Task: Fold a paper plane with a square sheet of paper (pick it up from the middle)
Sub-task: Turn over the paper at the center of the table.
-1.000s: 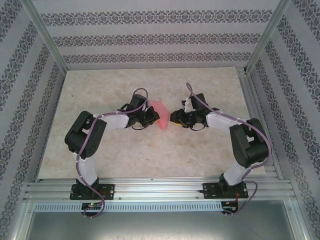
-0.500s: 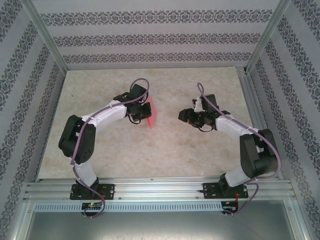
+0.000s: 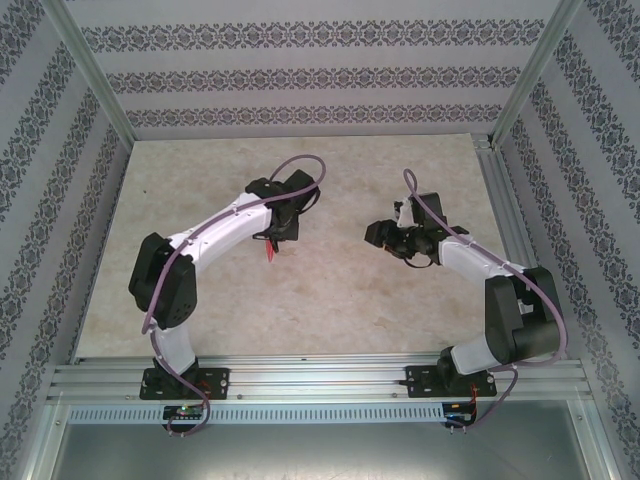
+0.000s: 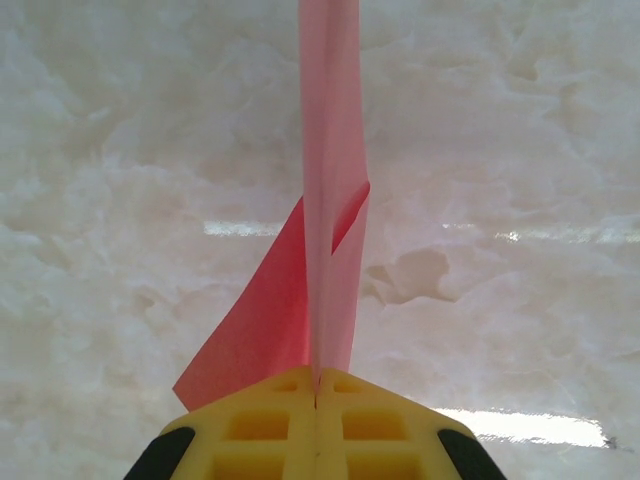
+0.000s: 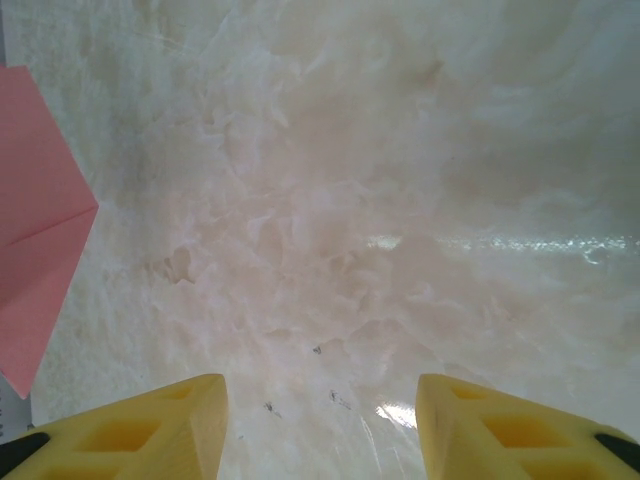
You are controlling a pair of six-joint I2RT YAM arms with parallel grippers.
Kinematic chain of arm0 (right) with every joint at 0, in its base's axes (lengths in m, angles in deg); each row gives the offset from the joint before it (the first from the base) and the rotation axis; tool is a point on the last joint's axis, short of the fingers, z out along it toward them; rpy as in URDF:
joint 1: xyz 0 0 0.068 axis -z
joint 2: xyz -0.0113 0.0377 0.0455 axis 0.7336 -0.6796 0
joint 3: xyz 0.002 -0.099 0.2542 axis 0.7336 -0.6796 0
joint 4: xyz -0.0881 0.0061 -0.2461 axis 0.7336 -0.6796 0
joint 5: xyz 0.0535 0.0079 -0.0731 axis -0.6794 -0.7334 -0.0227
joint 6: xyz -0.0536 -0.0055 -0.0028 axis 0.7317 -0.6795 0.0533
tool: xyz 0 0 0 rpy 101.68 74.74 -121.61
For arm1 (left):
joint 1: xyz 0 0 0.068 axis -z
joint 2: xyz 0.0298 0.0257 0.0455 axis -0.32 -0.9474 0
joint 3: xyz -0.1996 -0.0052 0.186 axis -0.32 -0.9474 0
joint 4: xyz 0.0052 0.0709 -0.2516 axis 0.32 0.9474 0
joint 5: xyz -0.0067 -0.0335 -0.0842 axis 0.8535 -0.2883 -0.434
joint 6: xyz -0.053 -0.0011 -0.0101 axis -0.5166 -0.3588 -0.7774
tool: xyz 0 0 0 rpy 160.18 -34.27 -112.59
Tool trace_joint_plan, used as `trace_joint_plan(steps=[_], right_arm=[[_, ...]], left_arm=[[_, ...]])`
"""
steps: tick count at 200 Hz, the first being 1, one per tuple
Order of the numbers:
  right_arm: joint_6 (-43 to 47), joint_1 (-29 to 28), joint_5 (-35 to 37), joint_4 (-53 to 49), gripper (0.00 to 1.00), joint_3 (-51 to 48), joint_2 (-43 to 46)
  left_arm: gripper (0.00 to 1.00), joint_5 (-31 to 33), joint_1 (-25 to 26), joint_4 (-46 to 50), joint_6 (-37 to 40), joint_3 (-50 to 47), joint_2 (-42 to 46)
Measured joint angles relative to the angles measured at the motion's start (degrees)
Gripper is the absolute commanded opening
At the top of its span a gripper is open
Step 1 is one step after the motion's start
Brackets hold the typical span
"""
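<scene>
My left gripper [image 4: 317,385] is shut on the folded pink-red paper plane [image 4: 328,200], which rises edge-on from between the yellow fingers, one flap [image 4: 255,325] spreading to the left. In the top view the left gripper [image 3: 272,243] points down over the table's middle with a sliver of the paper plane [image 3: 271,251] below it. My right gripper [image 5: 320,420] stands open above bare table, its yellow fingers [image 5: 150,425] wide apart and nothing between them. The paper plane [image 5: 35,220] shows at that view's left edge. In the top view the right gripper [image 3: 377,234] is to the right of the paper, apart from it.
The marbled table [image 3: 330,300] is bounded by aluminium frame rails [image 3: 310,380] at the near edge and patterned walls [image 3: 300,75] behind and at the sides. Both arm bases [image 3: 180,380] sit on the near rail.
The right gripper opened a little wider and drew back to the right. The left gripper turned downwards with the paper, which now hangs edge-on instead of lying flat between the two grippers.
</scene>
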Motion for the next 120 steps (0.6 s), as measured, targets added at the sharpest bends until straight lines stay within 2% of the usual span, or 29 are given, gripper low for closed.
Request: trace_joint_plan(steps=[49,120], right_arm=[[0.5,2.0,0.7,-0.3,0.53,-2.1,1.2],[2.4,10.2,1.9,-1.5,0.56,-5.6,3.5]], left_arm=[[0.00,5.9,6.6,7.2,-0.7,6.8,-10.8],[0.02,10.7,13.9,14.9,-3.1,18.1,-22.9]])
